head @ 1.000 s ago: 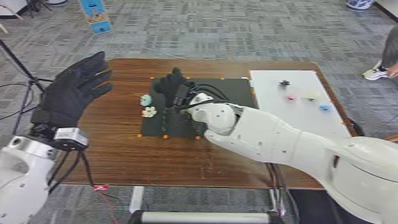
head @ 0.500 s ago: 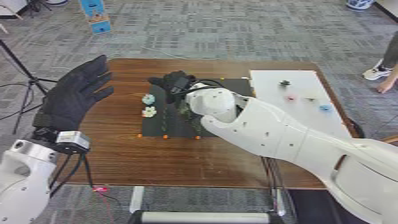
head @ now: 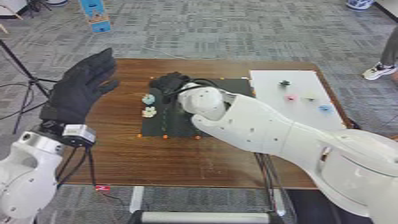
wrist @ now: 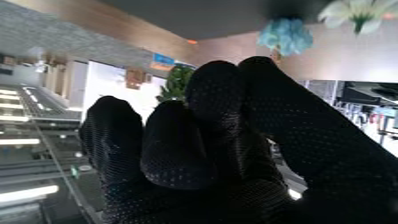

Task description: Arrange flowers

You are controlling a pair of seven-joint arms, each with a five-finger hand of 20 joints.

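Across the brown table (head: 124, 165) in the head view, we are holding our right hand (head: 169, 83) over the dark mat (head: 180, 131), near a blue flower (head: 148, 99) and a white flower (head: 148, 112), and our left hand (head: 75, 92) upraised, fingers straight and slightly spread; small flowers (head: 290, 98) are resting on the white board (head: 311, 122). Within the right wrist view, we are showing bent, gathered fingers (wrist: 213, 90).

The right hand (head: 169, 83) has turned; the left hand (head: 78, 90) shifted rightward.
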